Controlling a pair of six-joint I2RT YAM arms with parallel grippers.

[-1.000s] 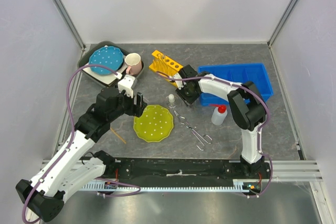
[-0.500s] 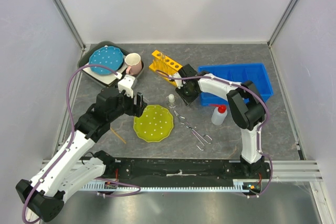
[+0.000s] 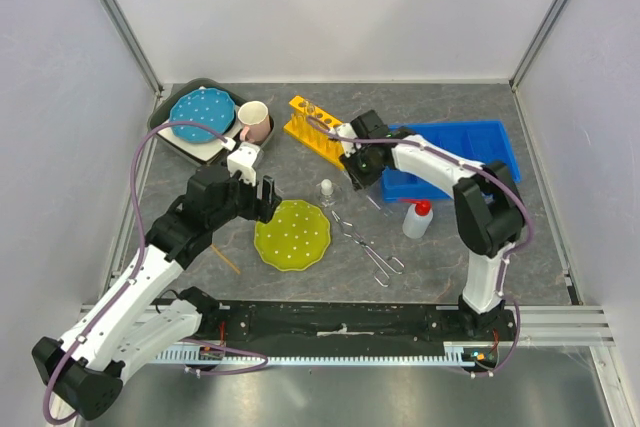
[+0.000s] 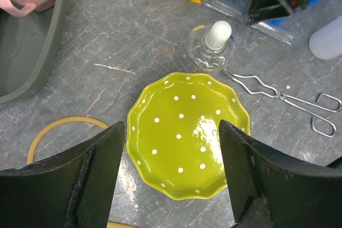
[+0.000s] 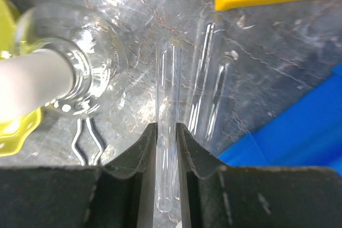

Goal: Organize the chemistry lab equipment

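Lengthwise in right tool (image 5: 166, 127), clear tube (image 5: 168, 78)

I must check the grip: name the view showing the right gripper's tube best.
Right wrist: the thin clear tube lies gripped in the right gripper, a finger against each side. Top external shows only the gripper covering it; left wrist shows just the gripper's dark body, no tube discernible.
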